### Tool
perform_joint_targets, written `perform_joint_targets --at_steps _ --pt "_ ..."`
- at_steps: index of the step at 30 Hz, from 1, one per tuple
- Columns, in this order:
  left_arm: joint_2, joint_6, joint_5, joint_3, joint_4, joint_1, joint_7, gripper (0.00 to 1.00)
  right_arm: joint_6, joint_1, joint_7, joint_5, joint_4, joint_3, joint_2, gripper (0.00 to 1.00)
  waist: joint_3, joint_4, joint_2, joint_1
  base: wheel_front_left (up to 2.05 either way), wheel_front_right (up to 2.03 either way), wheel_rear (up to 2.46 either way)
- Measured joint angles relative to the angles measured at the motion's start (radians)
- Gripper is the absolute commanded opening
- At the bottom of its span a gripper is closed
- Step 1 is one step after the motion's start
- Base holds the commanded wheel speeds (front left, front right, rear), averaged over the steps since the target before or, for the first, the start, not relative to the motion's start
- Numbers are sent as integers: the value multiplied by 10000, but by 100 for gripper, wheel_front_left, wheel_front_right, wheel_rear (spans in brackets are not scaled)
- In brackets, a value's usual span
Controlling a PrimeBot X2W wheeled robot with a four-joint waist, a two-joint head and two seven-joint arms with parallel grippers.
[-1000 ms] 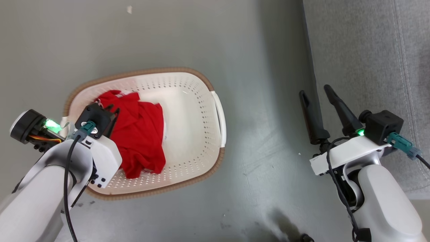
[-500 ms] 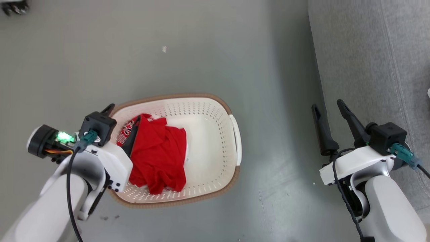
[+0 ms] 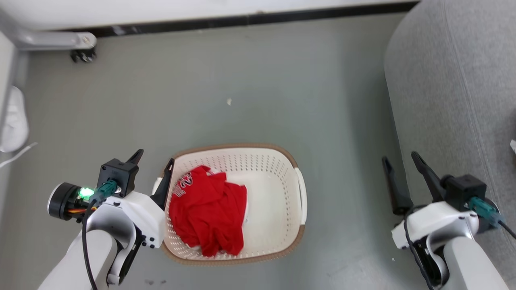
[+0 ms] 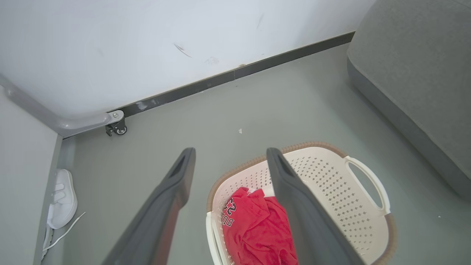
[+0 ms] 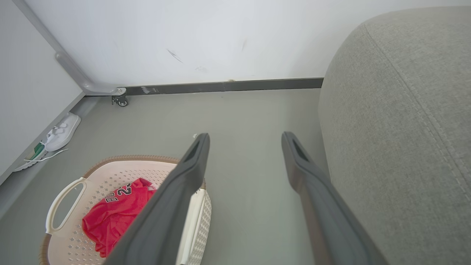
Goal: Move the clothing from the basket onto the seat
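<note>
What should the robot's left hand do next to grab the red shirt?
Probably lower the open left gripper into the basket, onto the red jersey. The jersey lies crumpled in the basket's left half, ungripped, and the gripper hangs over that side's rim, fingers apart.

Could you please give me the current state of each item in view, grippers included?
clothing: crumpled heap inside the basket, ungripped.
basket: upright on the floor, apart from the seat.
seat: no red clothing on its visible part.
left gripper: open, empty, by the basket.
right gripper: open, empty, by the seat.
white shoe: on the floor by the wall.
</note>
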Motion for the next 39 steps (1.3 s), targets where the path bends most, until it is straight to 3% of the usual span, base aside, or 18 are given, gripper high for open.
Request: perform_joint_targets --at_steps 13,39 --pt "-293 309 -435 341 362 676 -667 100 0 805 0 -207 211 -493 6 100 -1353 579 0 0 0 0 0" --pt "-263 1001 -1156 1373 729 2713 -1517 100 0 2314 0 -403 245 -815 36 100 -3399 1128 0 -1 0 0 0"
